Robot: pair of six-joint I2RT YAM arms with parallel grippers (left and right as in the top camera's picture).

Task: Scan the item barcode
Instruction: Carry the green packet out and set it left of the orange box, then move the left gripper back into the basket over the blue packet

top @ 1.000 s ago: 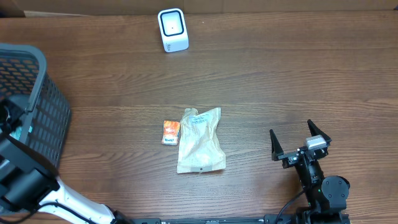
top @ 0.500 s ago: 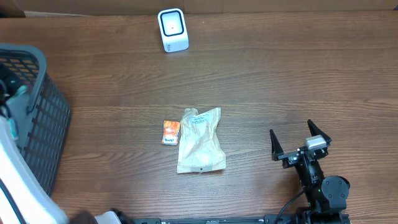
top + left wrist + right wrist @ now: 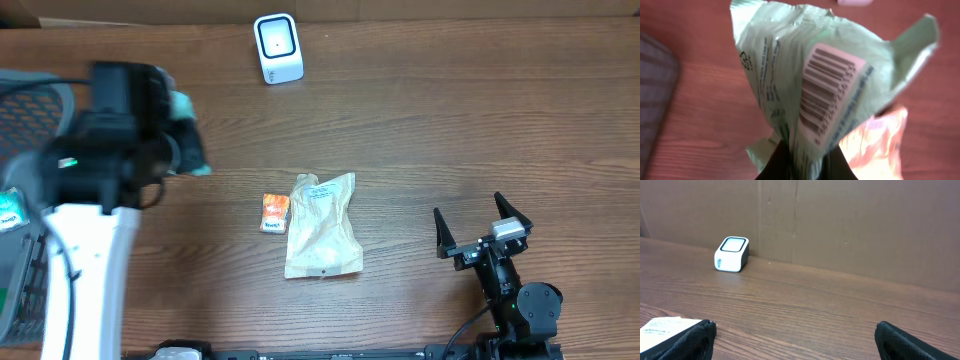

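My left gripper is shut on the bottom edge of a pale green crinkled packet, whose white barcode label faces the wrist camera. From overhead, the left gripper hangs blurred over the table's left side, right of the basket, with the green packet at its tip. The white scanner stands at the far edge of the table, and the right wrist view shows the scanner against the cardboard wall. My right gripper rests open and empty at the front right, its jaws spread wide.
A dark mesh basket stands at the left edge, with another green-and-white item in it. A beige pouch and a small orange sachet lie mid-table. A cardboard wall closes the far side.
The left arm has come up out of the basket and swung right over the table, carrying the green packet. The right arm has not moved.
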